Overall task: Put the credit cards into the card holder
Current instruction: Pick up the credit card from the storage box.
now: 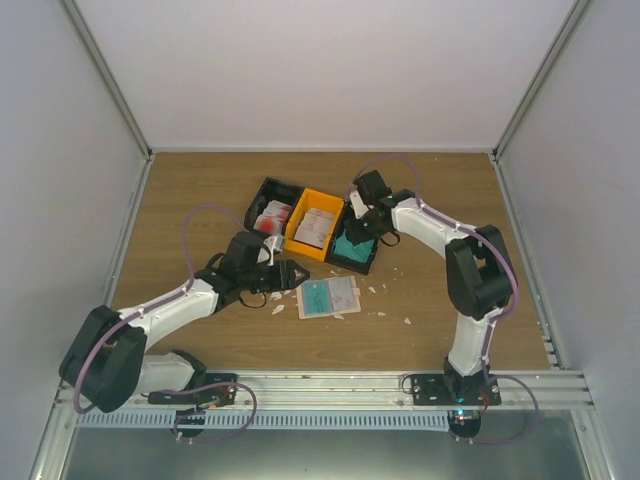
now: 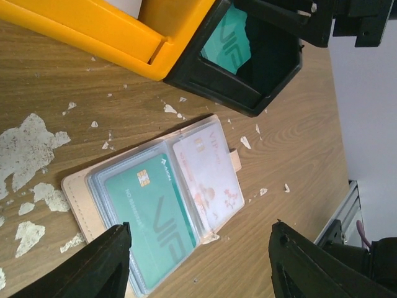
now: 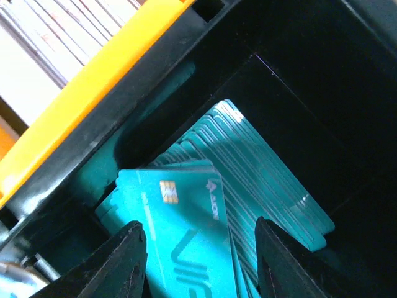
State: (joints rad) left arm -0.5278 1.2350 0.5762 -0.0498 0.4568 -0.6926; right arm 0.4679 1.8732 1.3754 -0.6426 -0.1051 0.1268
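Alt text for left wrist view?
The open beige card holder lies on the wooden table, a teal card and a pale card in its clear pockets, framed by the open left gripper. Behind it: an orange bin and a black bin.

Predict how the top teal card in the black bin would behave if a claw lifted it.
Probably stiff yet light: the top teal card looks thin and lies tilted. Likely slippery: its glossy face rests on a fanned stack.
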